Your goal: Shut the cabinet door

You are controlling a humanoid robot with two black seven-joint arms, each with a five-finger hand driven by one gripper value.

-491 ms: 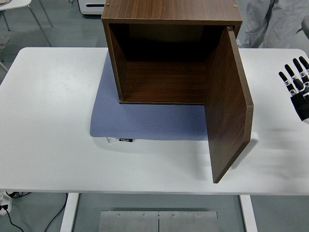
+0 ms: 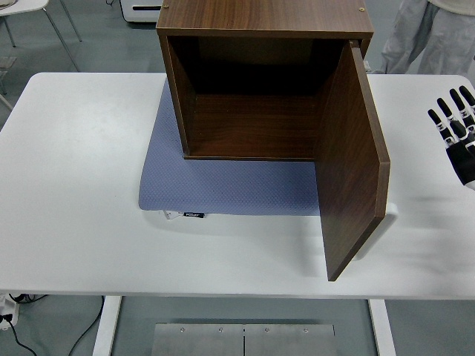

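Rightward of the wide-open door (image 2: 352, 159), well apart, the right hand (image 2: 456, 135) is held with fingers spread, holding nothing. Hinged upright on the right side of the cabinet (image 2: 263, 26), the flat, dark wood-grain panel projects toward the table's (image 2: 74, 185) near edge.

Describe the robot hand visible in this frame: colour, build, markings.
Only the right hand shows, at the right edge of the head view. It is black, with slim segmented fingers banded by pale silver-white joints, and a dark palm with light patches. No cables or printed markings are discernible. The left arm is out of view.
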